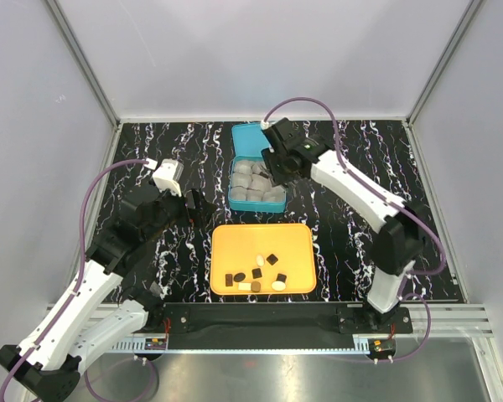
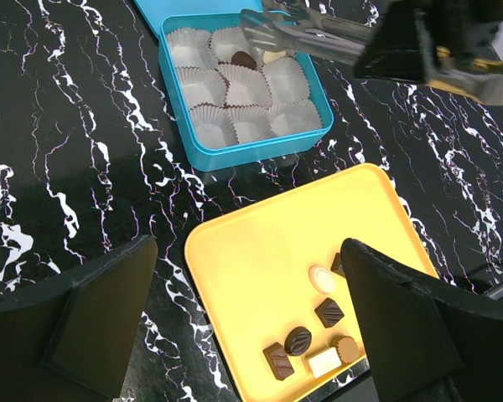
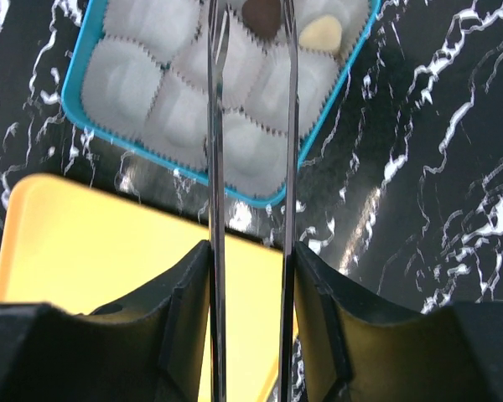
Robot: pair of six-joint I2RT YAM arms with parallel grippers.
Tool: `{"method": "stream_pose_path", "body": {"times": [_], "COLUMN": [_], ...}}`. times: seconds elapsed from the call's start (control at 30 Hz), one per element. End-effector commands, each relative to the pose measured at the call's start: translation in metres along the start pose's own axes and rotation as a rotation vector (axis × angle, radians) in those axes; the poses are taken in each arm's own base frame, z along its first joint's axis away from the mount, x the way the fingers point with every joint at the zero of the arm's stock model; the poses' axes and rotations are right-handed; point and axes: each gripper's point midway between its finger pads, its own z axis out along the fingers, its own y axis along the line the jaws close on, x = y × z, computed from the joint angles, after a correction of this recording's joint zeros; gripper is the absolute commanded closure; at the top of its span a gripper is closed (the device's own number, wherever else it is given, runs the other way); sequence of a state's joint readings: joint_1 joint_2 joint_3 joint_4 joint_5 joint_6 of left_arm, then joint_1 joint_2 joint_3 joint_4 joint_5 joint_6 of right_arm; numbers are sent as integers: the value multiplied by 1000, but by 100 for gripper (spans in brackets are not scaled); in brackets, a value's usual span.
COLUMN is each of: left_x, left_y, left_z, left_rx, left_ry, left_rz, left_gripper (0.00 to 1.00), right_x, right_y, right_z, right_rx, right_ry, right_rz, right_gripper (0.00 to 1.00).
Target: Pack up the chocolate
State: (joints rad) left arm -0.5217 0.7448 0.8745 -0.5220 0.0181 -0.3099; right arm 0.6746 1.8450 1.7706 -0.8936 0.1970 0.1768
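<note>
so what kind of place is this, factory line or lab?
Most likely a lab test cell, not a line: plain white walls in an aluminium frame, two arms bolted to one rail at a marbled black table, with an orange tray and teal tin as props.

Tongs point(image 3: 216, 151) tips beyond top edge

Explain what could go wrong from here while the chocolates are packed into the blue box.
1. The tongs in the right gripper are thin, shiny metal; a chocolate piece lifted from the orange tray may slip out.
2. The paper cups look light and sit closely; the tong tips could catch one and drag it out.
3. The tips hang near the dark chocolate already in the blue box and might knock it.
</note>
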Motion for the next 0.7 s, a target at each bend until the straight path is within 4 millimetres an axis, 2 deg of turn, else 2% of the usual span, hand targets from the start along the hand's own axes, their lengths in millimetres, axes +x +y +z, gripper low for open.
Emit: {"method": "stream_pose_path", "body": {"times": [0.0, 0.03, 0.17, 0.23, 0.27, 0.37, 0.6, 0.67], "left_x": [-14, -14, -14, -14, -14, -14, -12, -12], "left_y": [0, 0, 0, 0, 0, 0, 0, 1], "left_z": [-3, -3, -2, -1, -1, -1, 0, 1], "left_rx": [1, -1, -1, 0, 2, 1, -2, -5], "left_ry": [-65, -64, -64, -61, -63, -60, -53, -51], "left_rz": [18, 19, 19, 18, 18, 19, 16, 16], "left_gripper": [1, 1, 1, 1, 1, 1, 1, 1], "right_x": [6, 12, 62, 80, 96, 125, 170, 181], "right_y": [-2, 1, 9, 13, 19, 33, 55, 53], "right_z": [-59, -65, -90, -95, -99, -108, -120, -119], "right_rx": [-81, -98, -169, -178, -199, -231, -279, -263], "right_ry": [-54, -50, -3, 23, 46, 87, 150, 167], "right_rz": [14, 10, -11, -14, -30, -57, -48, -50], "right_gripper": [52, 52, 52, 52, 52, 52, 50, 50]}}
